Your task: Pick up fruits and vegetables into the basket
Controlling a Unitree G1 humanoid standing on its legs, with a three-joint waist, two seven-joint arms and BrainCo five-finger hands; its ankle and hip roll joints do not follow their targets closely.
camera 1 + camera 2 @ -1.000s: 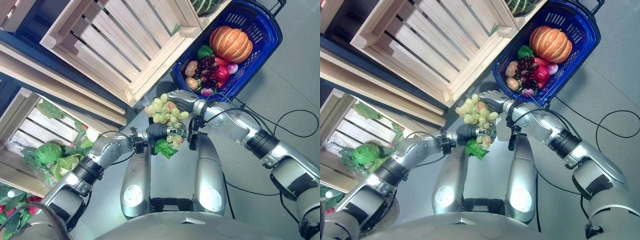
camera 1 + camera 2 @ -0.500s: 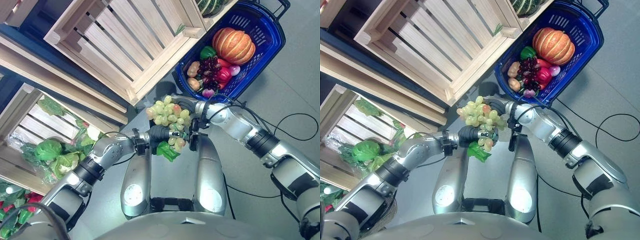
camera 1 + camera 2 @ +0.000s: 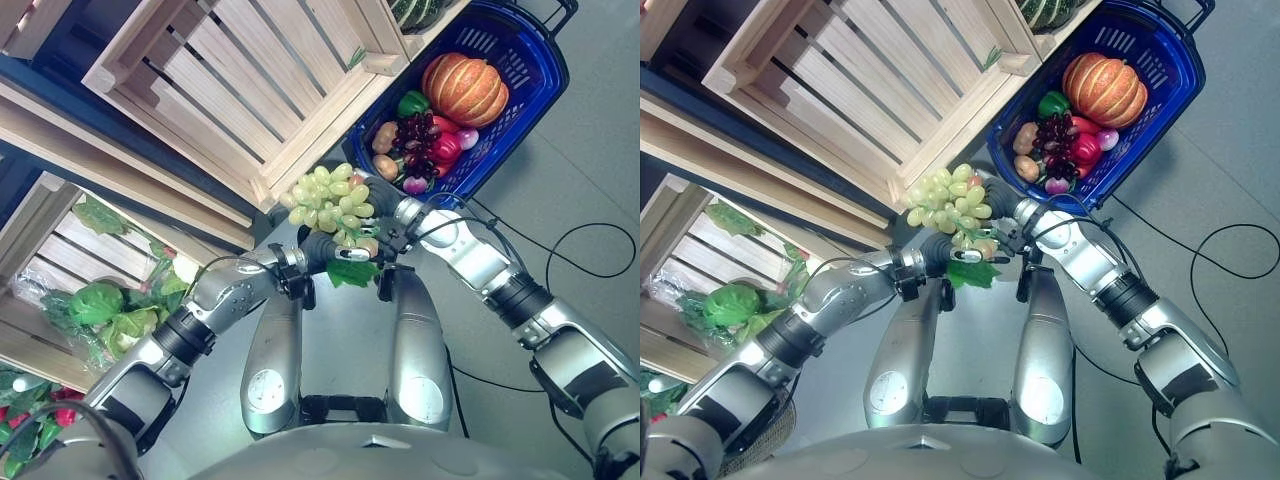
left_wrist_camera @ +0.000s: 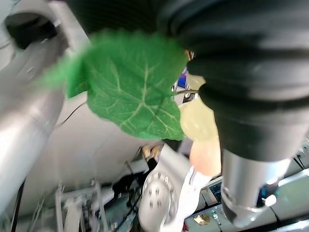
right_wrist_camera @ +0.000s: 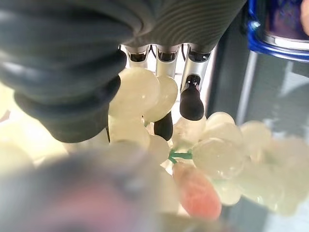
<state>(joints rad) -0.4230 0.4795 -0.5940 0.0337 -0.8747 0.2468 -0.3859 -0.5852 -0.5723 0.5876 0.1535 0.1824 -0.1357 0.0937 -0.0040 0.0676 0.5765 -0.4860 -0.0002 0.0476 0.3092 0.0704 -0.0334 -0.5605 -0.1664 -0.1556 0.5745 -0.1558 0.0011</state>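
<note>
Since a sec ago the green grape bunch (image 3: 328,196) has risen and swung toward the blue basket (image 3: 525,95), the right hand coming up w/ it.

Left eye view: bunch sits above and between the hands; left hand (image 3: 322,250) under it, right hand (image 3: 385,212) beside it on the basket side. Leaf (image 3: 351,272) hangs below the left hand. Basket, beyond the right hand, already holds a pumpkin (image 3: 463,88), dark grapes (image 3: 415,140) and other veg.

Right eye view: same layout, bunch not yet over the basket.

Left wrist view: leaf plus a pale grape and a pinkish one just past the cover; fingers hidden, grip can't be told.

Right wrist view: fingers (image 5: 191,99) curl onto the pale, translucent grapes, clasping the bunch.

Judgement: light, floppy, berries prob. detach easily; best held near the stem, supported underneath.
</note>
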